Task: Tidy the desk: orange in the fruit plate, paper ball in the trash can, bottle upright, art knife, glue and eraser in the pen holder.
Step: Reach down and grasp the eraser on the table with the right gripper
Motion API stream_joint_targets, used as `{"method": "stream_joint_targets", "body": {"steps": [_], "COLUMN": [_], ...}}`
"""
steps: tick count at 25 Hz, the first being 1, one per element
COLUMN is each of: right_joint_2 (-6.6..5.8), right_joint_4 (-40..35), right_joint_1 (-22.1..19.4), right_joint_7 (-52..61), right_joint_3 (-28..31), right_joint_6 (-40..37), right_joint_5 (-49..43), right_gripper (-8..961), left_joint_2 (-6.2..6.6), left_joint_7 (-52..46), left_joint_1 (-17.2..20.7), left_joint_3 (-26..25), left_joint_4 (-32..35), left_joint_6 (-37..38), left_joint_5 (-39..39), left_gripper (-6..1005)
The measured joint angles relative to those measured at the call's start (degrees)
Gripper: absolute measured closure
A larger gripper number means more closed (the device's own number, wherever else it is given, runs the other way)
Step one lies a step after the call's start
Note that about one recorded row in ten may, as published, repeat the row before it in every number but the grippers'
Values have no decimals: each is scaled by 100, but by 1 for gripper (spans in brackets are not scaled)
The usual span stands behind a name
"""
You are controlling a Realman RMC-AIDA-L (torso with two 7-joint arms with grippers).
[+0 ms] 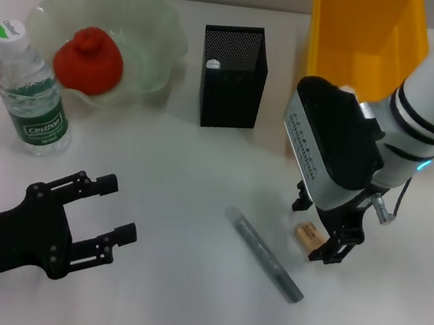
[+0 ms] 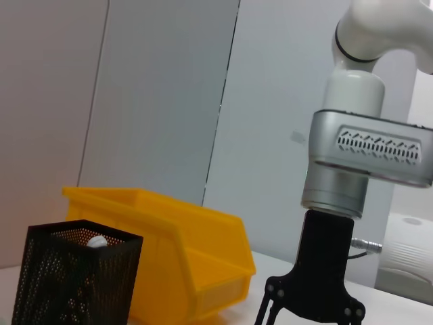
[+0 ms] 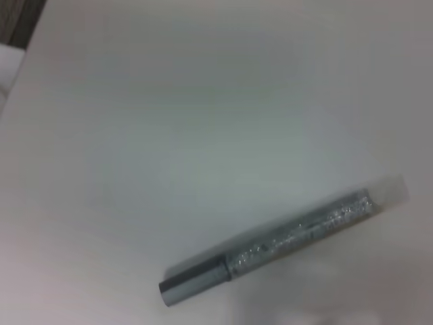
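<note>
White counter (image 1: pixel 194 208), grey panel wall behind. Right end effector (image 1: pixel 323 226) spread astride eraser (image 1: pixel 309 235); left end effector (image 1: pixel 105 211) released, near-left. Glitter glue stick (image 3: pixel 284 240) sharpest from right wrist.

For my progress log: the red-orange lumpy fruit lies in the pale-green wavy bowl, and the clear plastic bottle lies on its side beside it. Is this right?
One detail is wrong. The head view shows the clear plastic bottle standing upright, white cap on top, beside the pale-green wavy bowl. The red-orange lumpy fruit does lie in that bowl.

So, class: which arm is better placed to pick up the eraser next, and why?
The right. Its gripper hangs directly over the eraser, jaws open either side of it. The left gripper is open too, but sits far across the desk, near the bottle.
</note>
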Motion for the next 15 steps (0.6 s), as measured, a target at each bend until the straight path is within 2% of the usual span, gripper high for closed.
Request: {"method": "stream_joint_targets", "body": {"steps": [9, 15], "right_joint_2": [8, 18], "right_joint_4": [12, -2], "right_joint_1": [16, -1], "right_joint_7": [-9, -11], "right_joint_3": [-256, -357], "right_joint_6": [112, 166], "right_joint_5": [-81, -85], "right_gripper": [212, 333], "left_joint_2": [-32, -31], "left_joint_7": [-14, -54], "left_joint_1": [12, 4], "left_joint_3": [-49, -86], "left_joint_4": [0, 0], "left_joint_6": [-2, 1], "left_joint_5": [-15, -15], "left_gripper": [241, 241]}}
